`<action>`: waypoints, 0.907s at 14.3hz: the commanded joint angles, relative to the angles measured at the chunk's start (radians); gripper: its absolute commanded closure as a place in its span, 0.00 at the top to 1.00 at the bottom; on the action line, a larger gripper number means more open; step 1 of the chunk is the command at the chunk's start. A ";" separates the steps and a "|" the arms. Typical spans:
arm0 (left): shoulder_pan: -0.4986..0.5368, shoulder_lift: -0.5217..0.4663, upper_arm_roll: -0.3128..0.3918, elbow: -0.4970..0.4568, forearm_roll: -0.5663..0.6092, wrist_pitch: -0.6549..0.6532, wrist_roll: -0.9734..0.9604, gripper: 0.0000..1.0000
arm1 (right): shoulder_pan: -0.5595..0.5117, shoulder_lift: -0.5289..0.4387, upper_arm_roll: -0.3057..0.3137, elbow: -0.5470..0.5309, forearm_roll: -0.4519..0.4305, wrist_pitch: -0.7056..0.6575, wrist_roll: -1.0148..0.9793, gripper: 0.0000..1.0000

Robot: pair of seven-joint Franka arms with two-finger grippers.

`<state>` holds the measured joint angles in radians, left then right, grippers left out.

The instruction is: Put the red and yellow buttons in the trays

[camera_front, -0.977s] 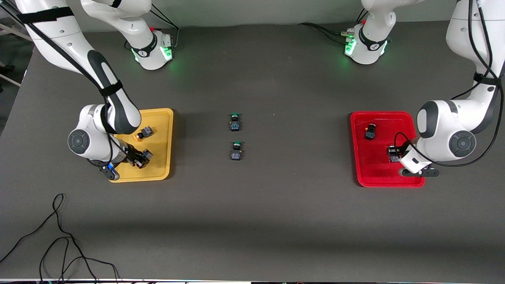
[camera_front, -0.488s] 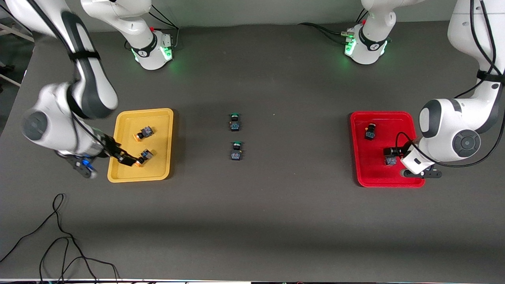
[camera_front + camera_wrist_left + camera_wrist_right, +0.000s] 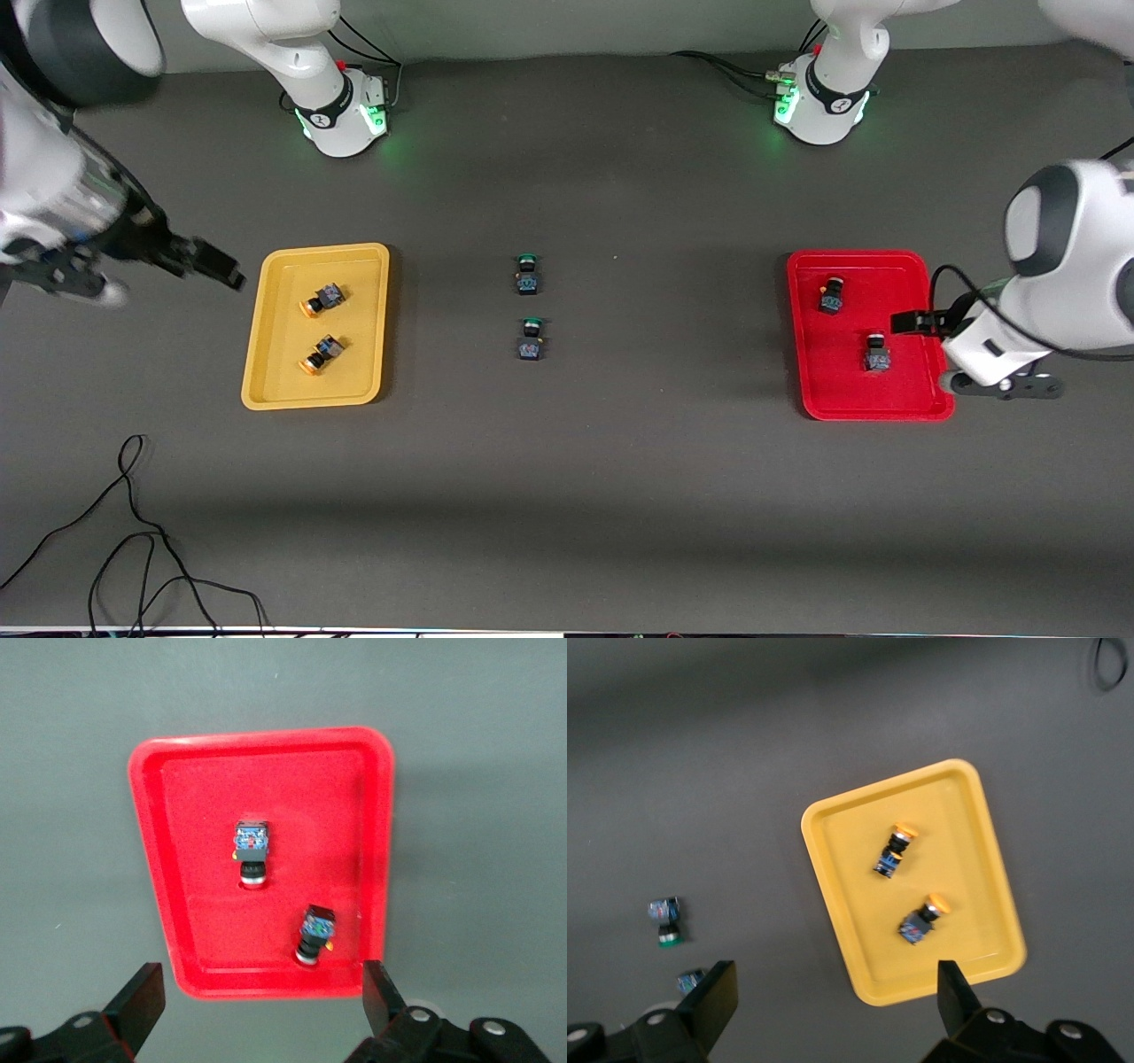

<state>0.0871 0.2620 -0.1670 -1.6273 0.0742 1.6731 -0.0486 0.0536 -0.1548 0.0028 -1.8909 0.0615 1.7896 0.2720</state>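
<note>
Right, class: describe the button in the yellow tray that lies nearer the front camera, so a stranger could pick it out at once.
Find the mustard yellow tray toward the right arm's end of the table. Two small dark-bodied switches with orange-yellow caps lie in it, apart. Yours is the yellow button nearer the front camera; its twin lies farther from it.

I observed a dark grey table (image 3: 620, 496), a pale wall (image 3: 576, 22) along its top edge, and loose black cable (image 3: 133, 532) nearest the camera.
</note>
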 commanded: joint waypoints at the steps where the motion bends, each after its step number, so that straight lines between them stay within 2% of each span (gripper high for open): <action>1: -0.061 -0.042 0.009 0.098 0.012 -0.111 -0.080 0.99 | -0.003 -0.069 -0.001 0.006 -0.080 -0.030 -0.138 1.00; 5: -0.067 -0.153 0.021 0.077 0.007 -0.125 -0.073 0.99 | -0.035 -0.100 -0.004 0.004 -0.068 -0.082 -0.212 1.00; 8: -0.120 -0.197 0.130 0.035 -0.017 -0.118 -0.051 0.99 | -0.027 -0.098 0.000 0.009 -0.068 -0.113 -0.220 1.00; 10: -0.164 -0.254 0.194 -0.040 -0.020 -0.078 -0.025 0.99 | -0.027 -0.101 -0.006 0.010 -0.048 -0.139 -0.223 1.00; 13: -0.159 -0.267 0.199 -0.051 -0.020 -0.087 -0.024 0.99 | -0.027 -0.101 -0.007 0.012 -0.040 -0.138 -0.223 1.00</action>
<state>-0.0463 0.0429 0.0069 -1.6278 0.0618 1.5684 -0.0829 0.0255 -0.2482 -0.0004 -1.8853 0.0073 1.6664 0.0762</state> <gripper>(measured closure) 0.004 0.000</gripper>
